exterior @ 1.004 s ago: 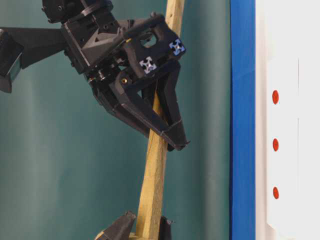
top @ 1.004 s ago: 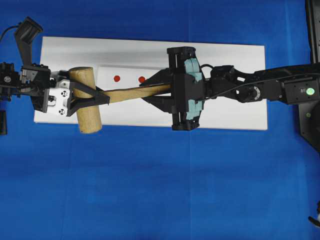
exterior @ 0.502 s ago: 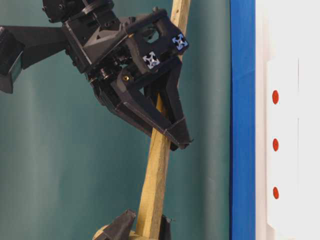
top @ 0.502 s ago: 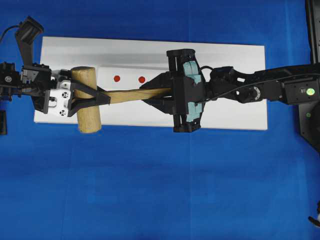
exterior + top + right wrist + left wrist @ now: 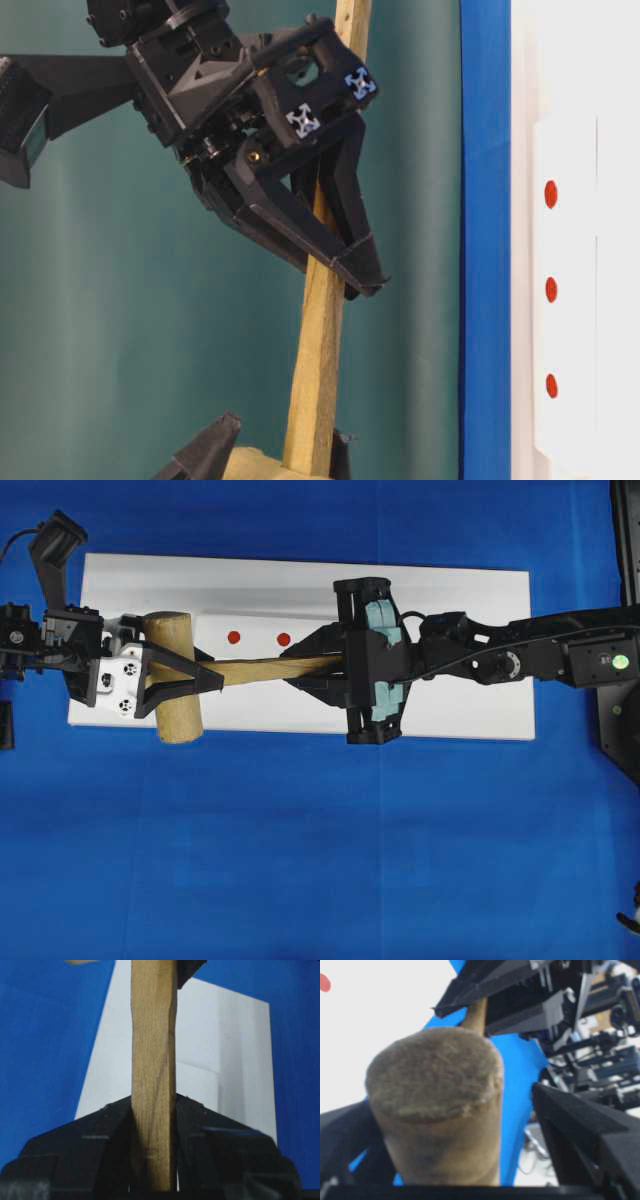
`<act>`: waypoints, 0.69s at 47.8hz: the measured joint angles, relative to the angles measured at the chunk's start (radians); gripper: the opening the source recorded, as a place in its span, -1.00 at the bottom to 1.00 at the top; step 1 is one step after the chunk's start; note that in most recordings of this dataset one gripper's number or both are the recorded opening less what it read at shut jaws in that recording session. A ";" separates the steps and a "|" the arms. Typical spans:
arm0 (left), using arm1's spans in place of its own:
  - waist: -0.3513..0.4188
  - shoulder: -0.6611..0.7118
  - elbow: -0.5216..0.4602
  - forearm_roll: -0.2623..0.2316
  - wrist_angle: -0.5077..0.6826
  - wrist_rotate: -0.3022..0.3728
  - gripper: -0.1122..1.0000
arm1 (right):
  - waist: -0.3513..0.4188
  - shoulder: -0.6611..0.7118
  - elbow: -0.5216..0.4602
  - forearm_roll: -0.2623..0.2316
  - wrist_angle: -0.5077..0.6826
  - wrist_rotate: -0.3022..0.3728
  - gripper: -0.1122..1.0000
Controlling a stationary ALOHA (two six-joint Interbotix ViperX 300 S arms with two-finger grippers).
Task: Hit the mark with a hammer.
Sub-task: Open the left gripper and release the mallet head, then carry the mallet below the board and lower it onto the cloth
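No legible writing, only cross-shaped markers on the right gripper [image 5: 345,270], clamped tight on the handle of the hammer [image 5: 255,669], arm stretched in level from the right edge of the overhead view. Since a second ago, left gripper [image 5: 205,675] spread wider, jaws now clear either side of the mallet head. Between the grippers, just above the handle in the overhead view, two red dots [image 5: 233,636]; unclear which is the mark.

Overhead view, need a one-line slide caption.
Right gripper clamps the hammer handle while the open left gripper straddles its head above the white board.
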 measured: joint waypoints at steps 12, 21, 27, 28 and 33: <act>0.000 -0.015 0.002 -0.002 0.018 0.000 0.73 | 0.002 -0.011 0.018 0.006 0.000 0.003 -0.66; 0.006 -0.064 0.035 0.000 0.101 0.008 0.73 | 0.008 -0.069 0.083 0.032 0.000 0.006 -0.66; 0.008 -0.115 0.064 0.000 0.153 0.006 0.73 | 0.002 -0.104 0.124 0.057 0.000 0.006 -0.66; 0.006 -0.123 0.069 0.000 0.156 0.006 0.73 | 0.002 -0.109 0.130 0.061 0.000 0.006 -0.66; 0.006 -0.164 0.091 0.000 0.167 0.008 0.73 | 0.000 -0.133 0.153 0.081 0.000 0.006 -0.66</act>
